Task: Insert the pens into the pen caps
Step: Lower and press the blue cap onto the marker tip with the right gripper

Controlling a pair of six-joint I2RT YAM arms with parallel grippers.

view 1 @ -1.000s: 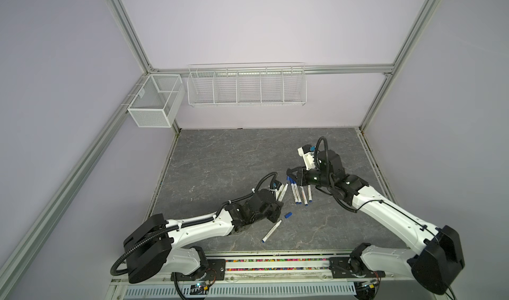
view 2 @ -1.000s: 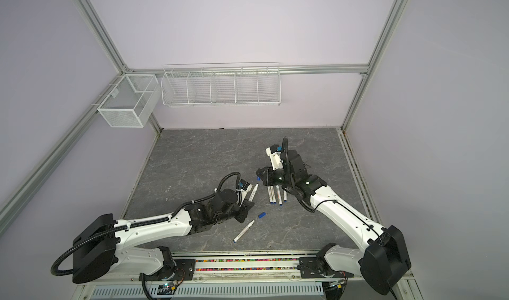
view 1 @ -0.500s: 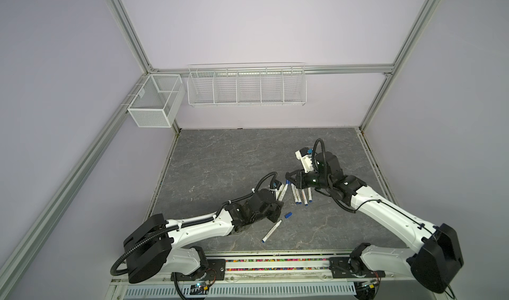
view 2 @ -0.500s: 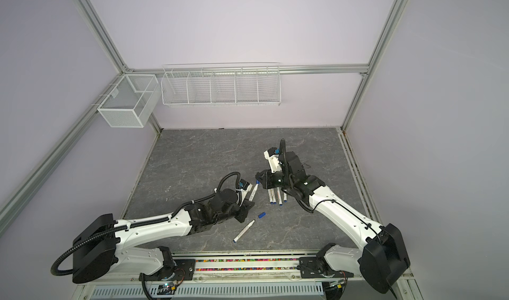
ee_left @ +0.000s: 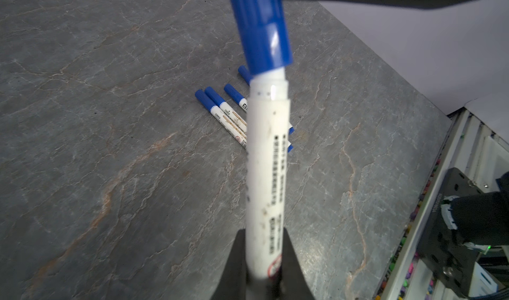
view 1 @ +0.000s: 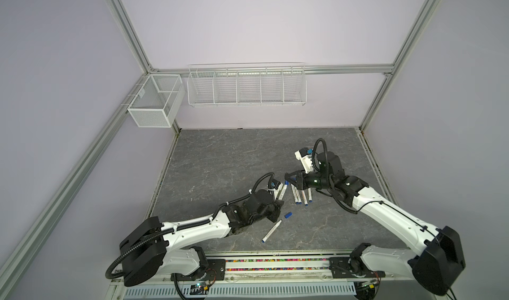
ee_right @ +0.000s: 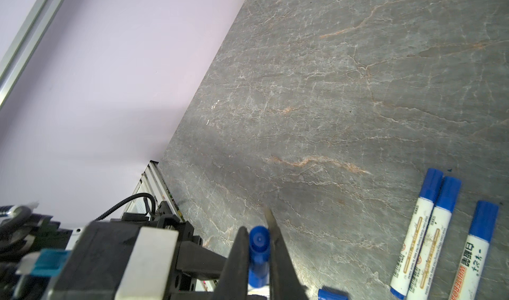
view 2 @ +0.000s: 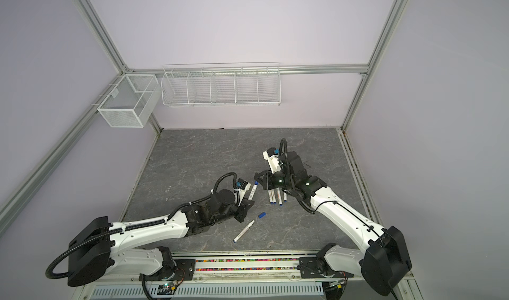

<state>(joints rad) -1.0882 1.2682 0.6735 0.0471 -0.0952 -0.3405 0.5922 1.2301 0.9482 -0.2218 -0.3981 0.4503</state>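
Black left gripper (ee_left: 263,231) stays clamped on the smooth white pen (ee_left: 265,174), whose printed barrel is tilted upward. A glossy blue cap (ee_left: 261,28) sits on its tip (a white neck shows below it), pinched by the right gripper (ee_right: 257,229), which has shifted only slightly since a second ago. Further right, capped pens (view 1: 301,196) lie side by side on the veined grey table (view 1: 220,160).
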